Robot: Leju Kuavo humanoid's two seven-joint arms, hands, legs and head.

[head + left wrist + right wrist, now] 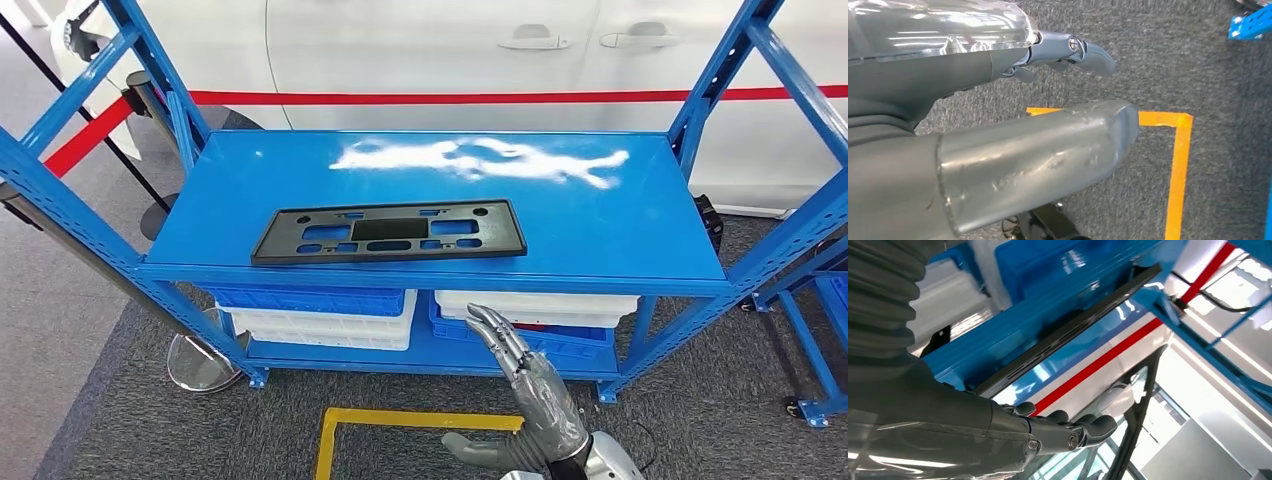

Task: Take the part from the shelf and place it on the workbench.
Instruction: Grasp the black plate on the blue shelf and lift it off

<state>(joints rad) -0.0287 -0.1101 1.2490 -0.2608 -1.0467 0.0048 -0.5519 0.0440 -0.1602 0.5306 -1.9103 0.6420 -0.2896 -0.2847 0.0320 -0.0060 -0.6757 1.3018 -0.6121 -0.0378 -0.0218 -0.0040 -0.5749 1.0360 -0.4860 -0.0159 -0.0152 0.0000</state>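
The part is a flat black plate (388, 232) with several cut-outs, lying near the front edge of the blue shelf top (600, 220), left of centre. My right hand (530, 385) is raised below the shelf's front edge, right of the plate, with its fingers stretched out and nothing in it. In the right wrist view the plate's dark edge (1068, 335) runs along the shelf, apart from that hand's fingers (1083, 427). My left hand (1068, 47) hangs over the grey carpet with its fingers out straight, holding nothing.
Blue and white crates (318, 312) (540, 312) sit on the lower shelf. A white car (450, 50) with a red strap across it stands behind. Yellow floor tape (400, 420) marks the carpet in front. A stanchion base (198, 365) stands at the left, another blue rack (820, 300) at the right.
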